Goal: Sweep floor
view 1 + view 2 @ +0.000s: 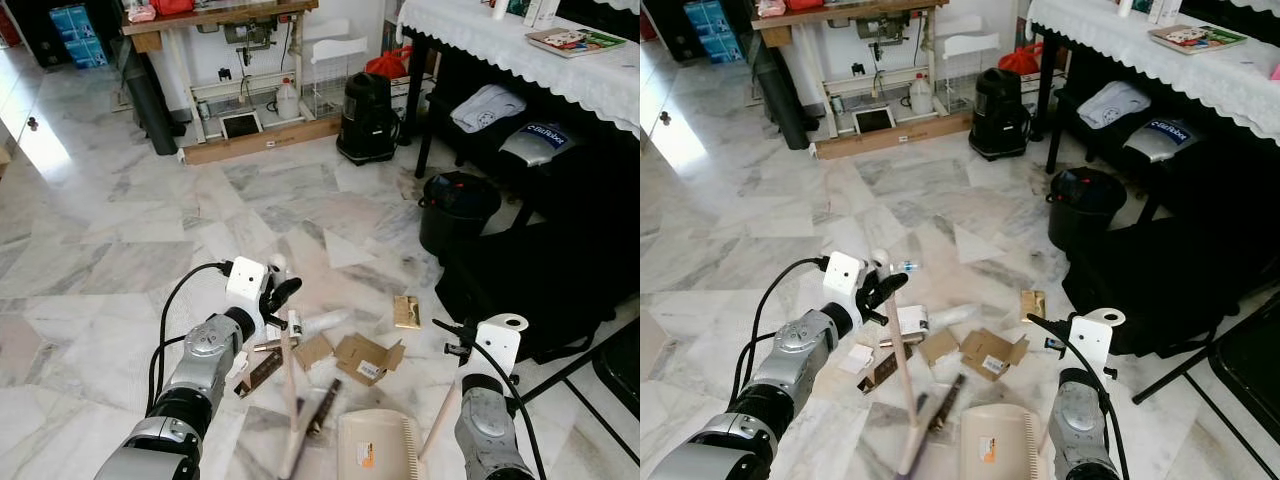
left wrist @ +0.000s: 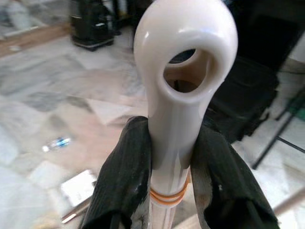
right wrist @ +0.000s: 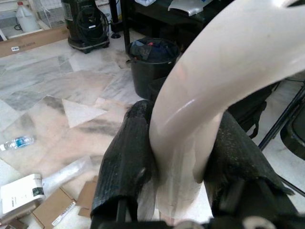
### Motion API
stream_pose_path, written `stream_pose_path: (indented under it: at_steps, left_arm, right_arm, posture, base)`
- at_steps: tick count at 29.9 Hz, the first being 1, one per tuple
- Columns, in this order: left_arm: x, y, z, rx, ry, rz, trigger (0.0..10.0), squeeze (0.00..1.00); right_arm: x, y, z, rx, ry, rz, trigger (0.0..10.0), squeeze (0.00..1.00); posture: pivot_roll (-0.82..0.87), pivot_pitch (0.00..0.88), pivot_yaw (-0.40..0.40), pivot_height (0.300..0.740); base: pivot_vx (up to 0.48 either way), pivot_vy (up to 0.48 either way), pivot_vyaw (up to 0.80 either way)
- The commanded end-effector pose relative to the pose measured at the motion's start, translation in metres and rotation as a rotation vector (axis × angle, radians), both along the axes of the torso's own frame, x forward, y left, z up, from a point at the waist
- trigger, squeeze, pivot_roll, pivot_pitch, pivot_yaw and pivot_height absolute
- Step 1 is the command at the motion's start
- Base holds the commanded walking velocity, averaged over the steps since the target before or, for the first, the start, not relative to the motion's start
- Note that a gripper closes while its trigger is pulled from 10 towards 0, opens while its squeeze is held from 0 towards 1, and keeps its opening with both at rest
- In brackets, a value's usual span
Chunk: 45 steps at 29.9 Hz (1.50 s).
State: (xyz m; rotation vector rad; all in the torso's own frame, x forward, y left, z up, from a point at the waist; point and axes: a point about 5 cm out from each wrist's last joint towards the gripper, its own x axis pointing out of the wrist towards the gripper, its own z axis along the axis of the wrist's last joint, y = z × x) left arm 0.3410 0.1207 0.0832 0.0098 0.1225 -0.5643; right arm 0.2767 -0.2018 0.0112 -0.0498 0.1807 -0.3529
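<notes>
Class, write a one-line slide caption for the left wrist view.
Left gripper clamps the cream broom handle below its hanging loop, above a marble floor with litter.

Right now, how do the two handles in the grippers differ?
The broom handle in the left gripper is a straight pole ending in a ring with a hole, with orange bands near the fingers. The dustpan handle in the right gripper is thicker, curves over, no bands visible. Both are cream plastic, each clamped between black fingers.
</notes>
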Motion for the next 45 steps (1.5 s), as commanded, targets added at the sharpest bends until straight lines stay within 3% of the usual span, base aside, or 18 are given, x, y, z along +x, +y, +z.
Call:
stream_pose_path:
  at_steps: [1,10,18,25,31,34,38,45]
  left_arm:
    - [0.001,-0.003,0.005,-0.036,0.002,-0.044,10.0,0.00]
    - [-0.001,-0.006,0.012,-0.067,0.022,-0.160,10.0,0.00]
    - [-0.001,-0.007,0.019,-0.078,0.011,-0.199,10.0,0.00]
    - [-0.001,-0.006,0.025,-0.113,0.004,-0.209,10.0,0.00]
    - [0.003,-0.002,0.037,-0.193,-0.008,-0.185,10.0,0.00]
    - [0.005,-0.001,0.046,-0.196,-0.032,-0.186,10.0,0.00]
    - [0.007,0.000,0.060,-0.262,-0.050,-0.182,10.0,0.00]
    - [0.014,0.007,0.080,-0.251,-0.133,-0.139,10.0,0.00]
  right_arm:
    - [-0.004,0.002,-0.008,0.012,0.053,0.009,10.0,0.00]
    - [-0.003,0.003,-0.008,0.013,0.056,0.011,10.0,0.00]
    - [-0.002,0.003,-0.007,0.013,0.057,0.012,10.0,0.00]
    - [-0.001,0.004,-0.007,0.017,0.062,0.017,10.0,0.00]
    - [-0.001,0.003,-0.007,0.020,0.065,0.017,10.0,0.00]
    - [-0.001,0.003,-0.008,0.022,0.067,0.017,10.0,0.00]
    - [-0.001,0.004,-0.008,0.025,0.068,0.018,10.0,0.00]
    - [-0.001,0.004,-0.008,0.025,0.068,0.018,10.0,0.00]
  posture:
    - [-0.11,0.004,0.046,0.740]
    - [-0.10,0.000,0.047,0.740]
    - [-0.10,0.000,0.046,0.740]
    - [-0.09,0.000,0.046,0.740]
    - [-0.09,0.000,0.045,0.740]
    - [-0.09,0.000,0.045,0.740]
    - [-0.09,0.000,0.045,0.740]
    - [-0.08,0.000,0.046,0.740]
  base:
    - [0.000,0.000,0.00]
    - [0.000,0.000,0.00]
    - [0.000,0.000,0.00]
    - [0.000,0.000,0.00]
    - [0.000,0.000,0.00]
    - [0.000,0.000,0.00]
    - [0.000,0.000,0.00]
    - [0.000,0.000,0.00]
